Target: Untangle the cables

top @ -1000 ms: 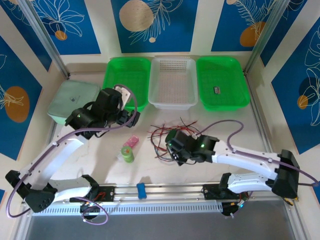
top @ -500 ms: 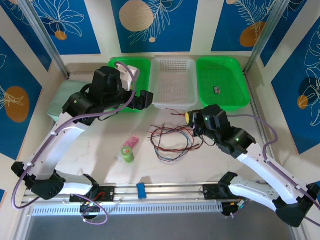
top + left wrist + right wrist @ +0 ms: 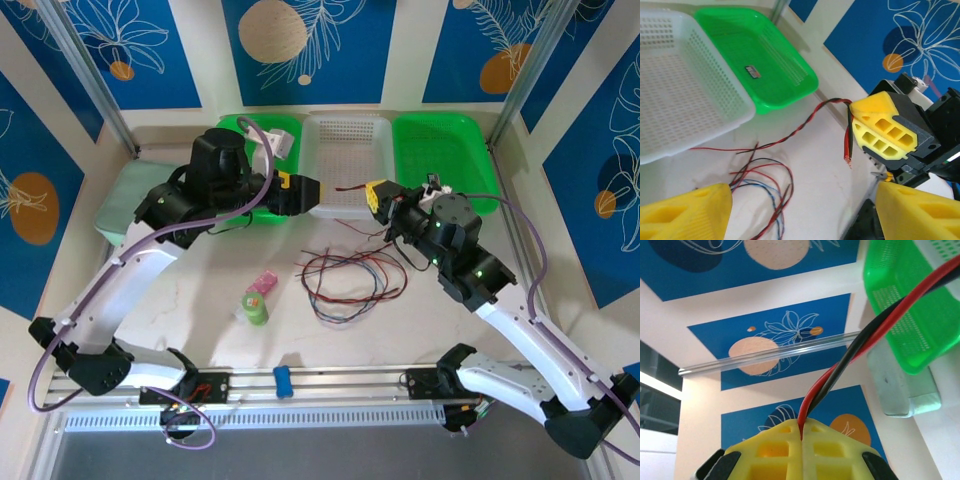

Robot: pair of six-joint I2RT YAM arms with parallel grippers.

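Note:
The cables (image 3: pixel 345 275) lie in a loose tangle of red, black and blue-grey loops on the table's middle. One twisted red-and-black strand (image 3: pixel 352 187) rises from the pile to my right gripper (image 3: pixel 377 201), which is shut on it near its end. The right wrist view shows that strand (image 3: pixel 860 345) pinched between the closed yellow fingers (image 3: pixel 775 450). My left gripper (image 3: pixel 303 192) hovers just left of the right one, over the white basket's front edge. In its wrist view the left gripper (image 3: pixel 802 212) is open, with nothing between its fingers; the loops (image 3: pixel 765 175) lie below and the strand's bare end (image 3: pixel 847 152) hangs ahead.
Along the back stand a green basket (image 3: pixel 232 132), a white basket (image 3: pixel 348 160) and another green basket (image 3: pixel 445 165) with a small dark item. A pale green pouch (image 3: pixel 125 205) lies at left. A pink piece (image 3: pixel 262 284) and a green roll (image 3: pixel 256 307) sit left of the cables.
My right gripper has lifted from the pile and swung back, drawing the red-and-black strand up. My left gripper has moved right toward it, and its jaws have narrowed a little.

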